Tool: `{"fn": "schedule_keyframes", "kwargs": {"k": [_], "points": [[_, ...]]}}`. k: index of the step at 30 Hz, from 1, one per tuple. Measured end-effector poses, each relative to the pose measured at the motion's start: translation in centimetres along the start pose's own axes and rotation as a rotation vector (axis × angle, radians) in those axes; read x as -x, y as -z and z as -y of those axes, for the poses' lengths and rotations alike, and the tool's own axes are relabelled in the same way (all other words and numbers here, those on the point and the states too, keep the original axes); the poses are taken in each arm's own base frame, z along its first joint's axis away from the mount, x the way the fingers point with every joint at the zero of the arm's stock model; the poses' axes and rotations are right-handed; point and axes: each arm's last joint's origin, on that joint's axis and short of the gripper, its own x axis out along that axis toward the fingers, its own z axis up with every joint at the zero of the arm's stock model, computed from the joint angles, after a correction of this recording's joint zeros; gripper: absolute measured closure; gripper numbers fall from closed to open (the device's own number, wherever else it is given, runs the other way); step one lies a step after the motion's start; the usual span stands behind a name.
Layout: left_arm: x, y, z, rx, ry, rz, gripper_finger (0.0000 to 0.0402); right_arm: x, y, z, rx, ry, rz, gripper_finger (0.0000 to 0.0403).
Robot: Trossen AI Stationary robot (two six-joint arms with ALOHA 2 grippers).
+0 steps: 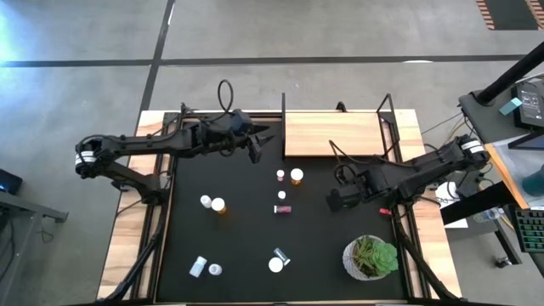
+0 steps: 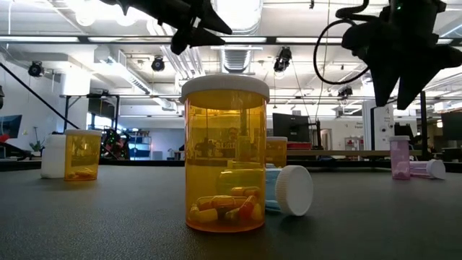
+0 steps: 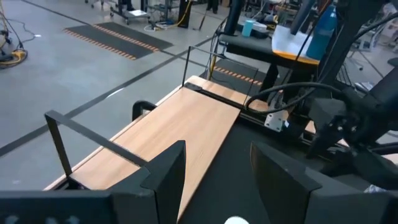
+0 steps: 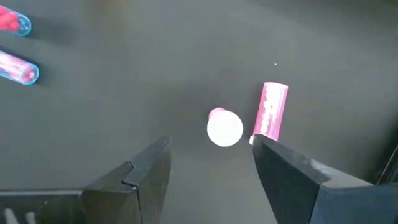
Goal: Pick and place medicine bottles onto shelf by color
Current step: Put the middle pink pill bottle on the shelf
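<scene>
I have the right gripper (image 4: 211, 165) spread open and empty over the mat's right half, above an upright pink bottle (image 4: 224, 127); closing could knock its lying neighbour (image 4: 272, 109). Farther back, my left gripper (image 3: 214, 174) gapes empty beside the bare shelf (image 1: 331, 134).

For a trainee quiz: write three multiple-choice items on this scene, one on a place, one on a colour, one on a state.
1. The plant stands: A) on the floor B) on the mat by the right arm C) on bare wood.
2. The low view's nearest bottle is: A) pink B) white C) orange.
3. The right claw is: A) open B) shut on a bottle C) shut on a cap.
Key: B, it sits in the mat's corner; C, orange body; A, fingers apart.
</scene>
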Motion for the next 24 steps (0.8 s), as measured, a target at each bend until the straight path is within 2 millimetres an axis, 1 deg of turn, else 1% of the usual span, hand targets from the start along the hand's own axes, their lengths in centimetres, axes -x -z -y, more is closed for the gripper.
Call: {"fn": "schedule_keyframes", "kwargs": {"k": [6,13,18,24], "points": [[0.4,0.2,-0.1,0.001,0.000,0.001,0.0237,-1.2,0.0,-0.4,0.036,0.057,-0.010,0.0188],[0.4,0.3,-0.1,0.002,0.000,-0.002,0.0237,-3.2,-0.9,-0.4,0.067,0.131,-0.059,0.0188],[0.4,0.3,-0.1,0.001,-0.001,-0.004,0.0237,-4.0,-1.6,-0.1,0.089,0.134,-0.110,0.0188],[0.3,0.5,-0.2,0.001,-0.003,-0.008,0.0237,-4.8,-2.0,0.1,0.099,0.108,-0.130,0.0188]]}}
